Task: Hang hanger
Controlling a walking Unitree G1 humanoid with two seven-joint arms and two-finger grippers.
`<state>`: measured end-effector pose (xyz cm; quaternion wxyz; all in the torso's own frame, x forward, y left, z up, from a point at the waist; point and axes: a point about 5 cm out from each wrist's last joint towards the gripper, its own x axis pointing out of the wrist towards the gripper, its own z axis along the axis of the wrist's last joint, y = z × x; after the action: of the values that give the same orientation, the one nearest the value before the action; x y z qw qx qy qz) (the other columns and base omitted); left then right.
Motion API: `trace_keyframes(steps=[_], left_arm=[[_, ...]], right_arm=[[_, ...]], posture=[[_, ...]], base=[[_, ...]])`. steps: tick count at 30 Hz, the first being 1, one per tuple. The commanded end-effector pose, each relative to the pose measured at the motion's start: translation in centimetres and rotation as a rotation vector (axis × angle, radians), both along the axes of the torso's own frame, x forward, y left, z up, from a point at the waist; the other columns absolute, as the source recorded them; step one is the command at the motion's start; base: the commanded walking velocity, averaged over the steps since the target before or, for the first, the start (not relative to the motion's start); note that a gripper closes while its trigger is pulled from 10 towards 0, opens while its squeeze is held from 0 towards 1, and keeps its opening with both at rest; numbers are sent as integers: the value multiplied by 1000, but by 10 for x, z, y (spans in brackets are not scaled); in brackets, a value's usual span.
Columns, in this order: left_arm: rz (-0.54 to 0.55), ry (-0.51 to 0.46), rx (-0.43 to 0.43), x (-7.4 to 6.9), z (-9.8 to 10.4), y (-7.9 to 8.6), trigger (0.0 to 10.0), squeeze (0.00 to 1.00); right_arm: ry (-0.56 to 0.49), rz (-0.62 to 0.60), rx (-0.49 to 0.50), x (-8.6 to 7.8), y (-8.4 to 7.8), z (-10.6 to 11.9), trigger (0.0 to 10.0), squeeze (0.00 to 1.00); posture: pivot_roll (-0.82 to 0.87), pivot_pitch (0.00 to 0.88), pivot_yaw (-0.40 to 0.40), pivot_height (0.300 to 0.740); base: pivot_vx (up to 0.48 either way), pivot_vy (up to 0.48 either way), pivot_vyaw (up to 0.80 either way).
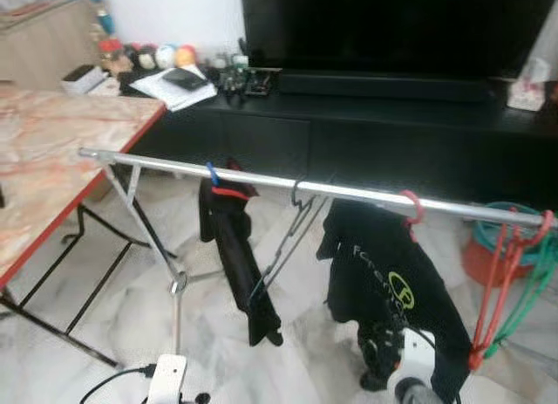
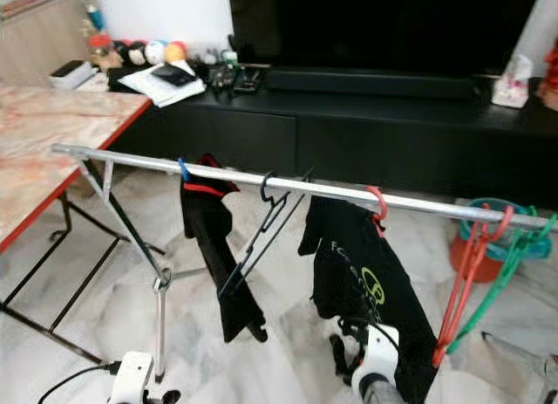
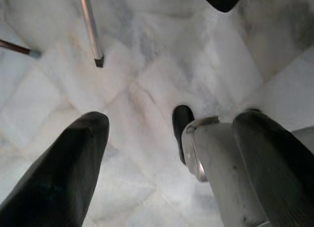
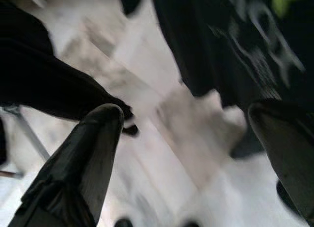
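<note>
Your black hanger (image 2: 261, 225) is hanging on the silver rail (image 2: 261, 179) between two dark garments; your left gripper (image 3: 167, 158) and right gripper (image 4: 191, 138) are both hanging spread open, empty, above the floor.

place: probably home living room | television (image 1: 392, 24) | marble floor (image 1: 105, 334) | clothes rail (image 1: 349, 192)

a white marble floor (image 1: 105, 291) runs underneath. on the left stands a marble-topped table (image 1: 52, 160) with a red edge and thin black legs. along the far side a long black tv cabinet (image 1: 366, 133) carries a big dark television (image 1: 384, 29), with papers and small toys at its left end.
</note>
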<state>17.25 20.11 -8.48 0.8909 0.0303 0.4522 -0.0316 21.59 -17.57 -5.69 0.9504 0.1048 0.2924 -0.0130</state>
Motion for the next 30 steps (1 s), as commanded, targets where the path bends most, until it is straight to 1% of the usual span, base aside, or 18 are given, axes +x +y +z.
trace_keyframes(steps=[1,5,10,18,20,23,30], left_arm=[[-16,4,7,0,0,-1,10000,0],[-3,4,-1,0,0,-2,10000,0],[1,7,1,0,-1,-1,10000,0],[-4,11,3,-1,-1,-1,10000,0],[-6,13,5,-1,-1,-1,10000,0],[-16,9,11,-1,-1,-1,10000,0],[-20,8,15,0,0,-1,10000,0]], right_arm=[[-7,8,-14,-2,-3,0,10000,0],[-29,29,-20,2,-1,3,10000,0],[-37,24,-17,3,-1,4,10000,0],[-49,18,-15,6,-1,6,10000,0],[-59,18,-17,7,-1,7,10000,0],[-127,19,-13,19,1,17,10000,0],[-186,2,-15,29,1,27,10000,0]], posture=[[-49,0,22,740],[-50,0,21,740],[-50,0,21,740],[-48,0,20,740],[-48,0,20,740],[-50,0,23,740],[-51,0,23,740]], base=[[0,0,0],[0,0,0],[0,480,0],[0,258,0],[0,480,0],[0,0,0],[0,0,0]])
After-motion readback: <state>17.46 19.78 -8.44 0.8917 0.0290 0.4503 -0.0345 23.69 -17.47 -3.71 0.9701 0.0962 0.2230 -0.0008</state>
